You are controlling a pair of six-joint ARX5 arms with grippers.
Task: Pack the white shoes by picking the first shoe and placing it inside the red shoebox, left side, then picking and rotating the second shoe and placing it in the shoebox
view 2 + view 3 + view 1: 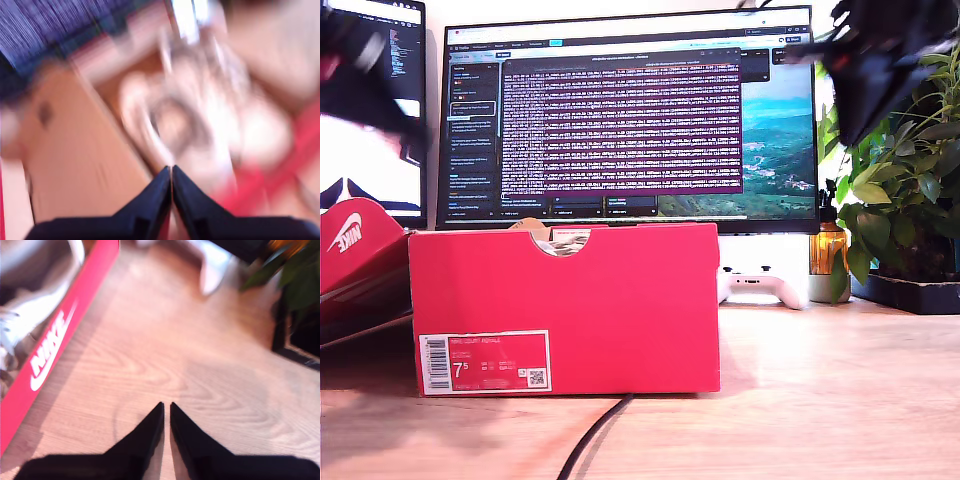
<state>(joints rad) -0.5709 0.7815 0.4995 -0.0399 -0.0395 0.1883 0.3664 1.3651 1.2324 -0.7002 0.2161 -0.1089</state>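
The red shoebox (pixel 565 305) stands on the wooden table toward the exterior view's left, notch up and its 7.5 label facing the camera. In the first wrist view, the white shoes (pixel 200 120) are a pale blur inside the box, under my first gripper (pixel 171 171), which is shut and holds nothing. My second gripper (pixel 166 406) is also shut and bare, hovering over bare table beside the shoebox's (pixel 55 340) NIKE-printed side wall. Part of a white shoe (pixel 22 305) shows inside. Both arms are dark blurs high in the exterior view (pixel 365 70) (pixel 885 60).
A monitor (pixel 630 120) fills the back. The flat red lid (pixel 355 250) with a swoosh leans at the exterior view's left. A white game controller (pixel 760 285), a bottle (pixel 828 250) and a potted plant (pixel 905 190) stand at its right. A black cable (pixel 590 440) runs out in front.
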